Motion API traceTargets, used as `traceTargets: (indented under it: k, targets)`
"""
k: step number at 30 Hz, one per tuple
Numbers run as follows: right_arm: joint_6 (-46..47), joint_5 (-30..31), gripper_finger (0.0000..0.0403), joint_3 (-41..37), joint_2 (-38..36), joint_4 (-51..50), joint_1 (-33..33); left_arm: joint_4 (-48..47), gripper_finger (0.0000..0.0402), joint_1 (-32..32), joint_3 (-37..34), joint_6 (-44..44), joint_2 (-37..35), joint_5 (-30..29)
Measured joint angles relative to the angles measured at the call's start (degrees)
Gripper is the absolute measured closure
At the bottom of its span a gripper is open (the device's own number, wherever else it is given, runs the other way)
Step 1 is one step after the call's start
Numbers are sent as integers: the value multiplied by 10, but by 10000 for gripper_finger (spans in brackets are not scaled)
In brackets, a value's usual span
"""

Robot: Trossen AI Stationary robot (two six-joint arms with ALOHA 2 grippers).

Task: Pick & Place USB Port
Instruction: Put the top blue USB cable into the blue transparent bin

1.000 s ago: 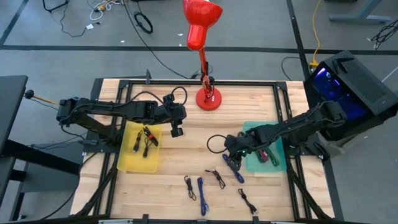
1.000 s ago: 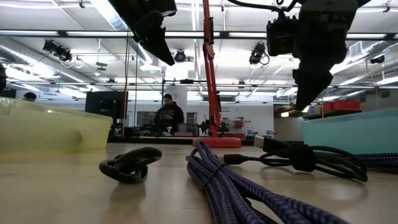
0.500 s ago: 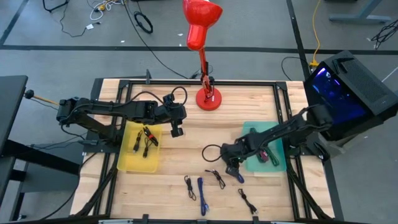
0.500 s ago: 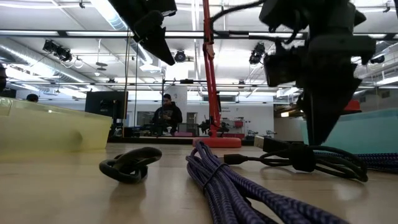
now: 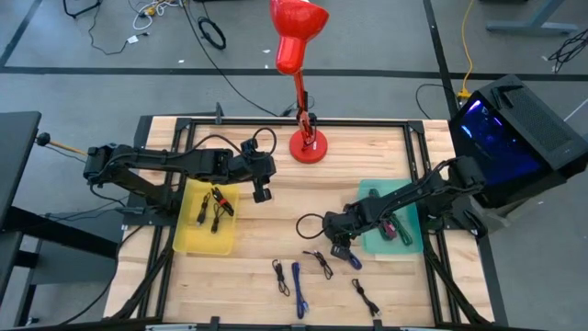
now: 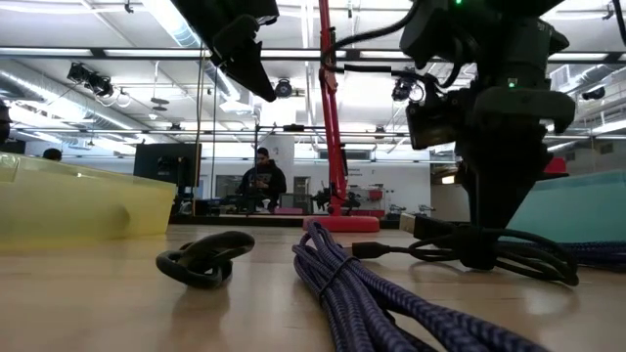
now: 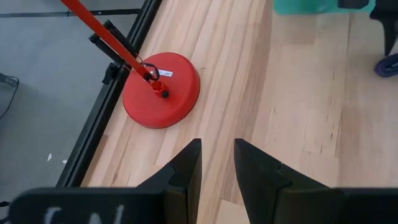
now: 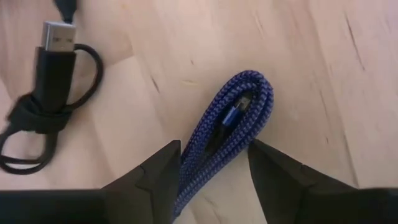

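Straddling coiled blue braided USB cable [image 8: 231,127], your right gripper [image 8: 214,163] open, cable's long axis running between fingers; left gripper [image 7: 217,163] open, well apart.

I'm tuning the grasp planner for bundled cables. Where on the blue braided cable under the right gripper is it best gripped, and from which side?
Best guess: grip the blue braided cable across its folded bundle, just behind the looped end, coming straight down from above. It lies flat on the table, and its strands run side by side in a narrow band. The right gripper already straddles it, fingers open on either side.
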Motion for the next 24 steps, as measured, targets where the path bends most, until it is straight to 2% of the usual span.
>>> traceTargets:
  k: [6, 8, 10, 14, 15, 18, 24]
  targets:
    - [-5, 4, 215, 2, 22, 9, 0, 0, 303, 0, 0, 2, 0, 0]
    - [-12, 12, 229, 2, 22, 5, -1, 0, 303, 0, 0, 2, 0, 0]
    - [-11, 13, 262, 2, 18, 1, -5, 0, 303, 0, 0, 2, 0, 0]
    - [-17, 10, 373, 1, 18, 3, -14, 0, 303, 0, 0, 2, 0, 0]
    - [-22, 9, 384, 2, 19, 12, -16, 0, 303, 0, 0, 2, 0, 0]
    - [-27, -8, 392, 10, 17, 10, -27, 0, 303, 0, 0, 2, 0, 0]
    - [-100, 9, 399, 85, 9, -5, -56, 0, 303, 0, 0, 3, 0, 0]
